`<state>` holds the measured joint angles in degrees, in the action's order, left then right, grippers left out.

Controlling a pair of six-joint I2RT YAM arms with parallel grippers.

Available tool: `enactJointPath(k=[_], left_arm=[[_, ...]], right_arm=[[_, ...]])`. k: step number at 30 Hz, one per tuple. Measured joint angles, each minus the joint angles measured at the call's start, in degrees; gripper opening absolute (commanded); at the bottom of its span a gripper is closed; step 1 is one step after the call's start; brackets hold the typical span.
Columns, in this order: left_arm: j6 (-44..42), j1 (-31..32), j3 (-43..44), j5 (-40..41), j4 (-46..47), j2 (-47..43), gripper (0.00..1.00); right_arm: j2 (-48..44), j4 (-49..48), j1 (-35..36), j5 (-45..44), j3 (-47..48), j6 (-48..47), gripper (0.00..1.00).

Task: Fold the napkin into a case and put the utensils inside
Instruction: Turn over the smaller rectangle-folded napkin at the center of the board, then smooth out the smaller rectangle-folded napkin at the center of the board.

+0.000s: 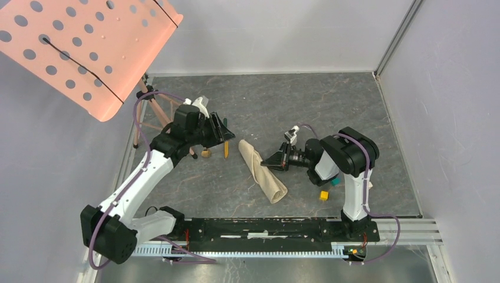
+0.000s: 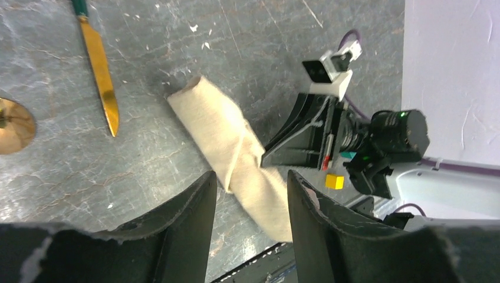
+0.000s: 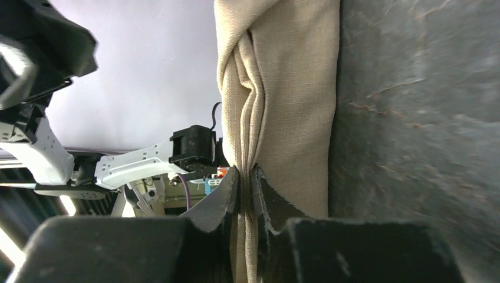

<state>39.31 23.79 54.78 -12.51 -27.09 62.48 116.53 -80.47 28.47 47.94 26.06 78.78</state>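
The napkin [image 1: 263, 171], a plain beige cloth gathered into a long, narrow roll, lies slantwise at the middle of the dark marbled table [image 1: 330, 112], one end toward the far side and the other toward the arms' bases. The right gripper [image 1: 269, 161] meets it from the right at about mid-length. In the right wrist view its two fingers are nearly together, pinching a raised fold of the cloth between them [image 3: 246, 175]. To the left of the napkin and apart from it lies the gold knife [image 1: 226, 151], its blade tip toward the near edge and its teal handle running up under the left arm's wrist. The gold spoon [image 1: 206, 153] sits just beyond the knife on the left, only its bowl showing. The left gripper [image 1: 220, 133] hangs above these utensils with its fingers spread apart. Near the right arm a small yellow cube [image 1: 323, 195] rests on the table. A pink perforated panel [image 1: 88, 47] stands over the far left corner.
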Motion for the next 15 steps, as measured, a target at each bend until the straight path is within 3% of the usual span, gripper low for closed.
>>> enactJointPath(k=[5,7,10,15], left_arm=[[0.04,0.68,0.00,-4.28,2.56,6.58,0.55],[0.09,1.60,0.00,-6.01,4.96,10.29,0.54],[0.22,3.34,0.02,-7.58,8.46,15.56,0.52],[1.95,5.77,1.55,-9.18,14.47,25.55,0.46]], right_arm=[[-1.33,2.47,-8.63,5.22,-0.31,-5.05,0.58],[-5.57,12.39,-11.91,5.99,0.04,-12.74,0.67],[-13.11,37.09,-13.00,2.49,5.62,-30.23,0.68],[-27.56,65.64,-11.82,-9.60,12.28,-51.69,0.65]])
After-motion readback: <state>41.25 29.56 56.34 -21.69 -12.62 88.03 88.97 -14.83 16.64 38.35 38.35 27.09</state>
